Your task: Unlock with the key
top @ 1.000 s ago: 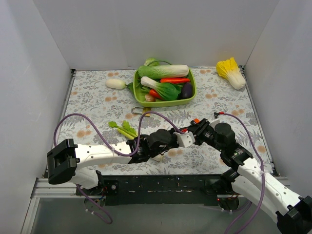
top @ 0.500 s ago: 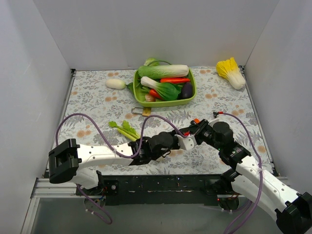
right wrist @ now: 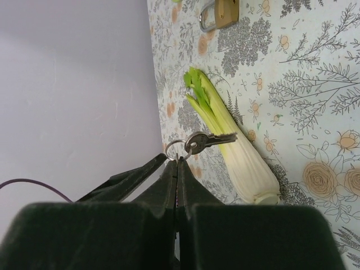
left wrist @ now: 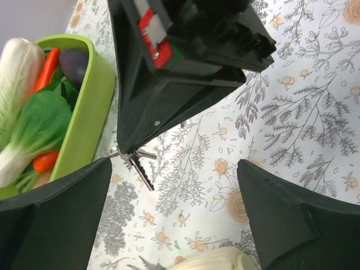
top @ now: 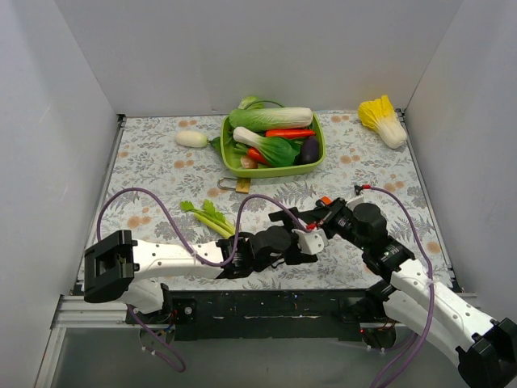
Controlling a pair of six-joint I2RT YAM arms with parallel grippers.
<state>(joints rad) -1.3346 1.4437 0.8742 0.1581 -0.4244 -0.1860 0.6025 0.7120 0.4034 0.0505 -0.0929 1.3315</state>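
Note:
The key [right wrist: 208,139], a small metal bunch on a ring, hangs from my right gripper [right wrist: 178,163], which is shut on the ring. In the left wrist view the key [left wrist: 138,166] dangles under the tip of the right gripper [left wrist: 121,147], well above the floral cloth. My left gripper [left wrist: 174,191] stands wide open around that spot, with nothing between its fingers. From above, both grippers meet near the front middle, the left gripper [top: 296,237] facing the right gripper [top: 308,220]. The brass padlock [top: 235,184] lies on the cloth beyond them, apart from both.
A celery stalk [top: 212,217] lies left of the grippers. The green tray [top: 317,158] of vegetables stands at the back middle. A white radish [top: 191,138] lies to its left and a yellow cabbage [top: 384,120] at the back right. Walls enclose three sides.
My left gripper has gone from shut to wide open and let go of the key. My right gripper has closed on the key ring and now holds it.

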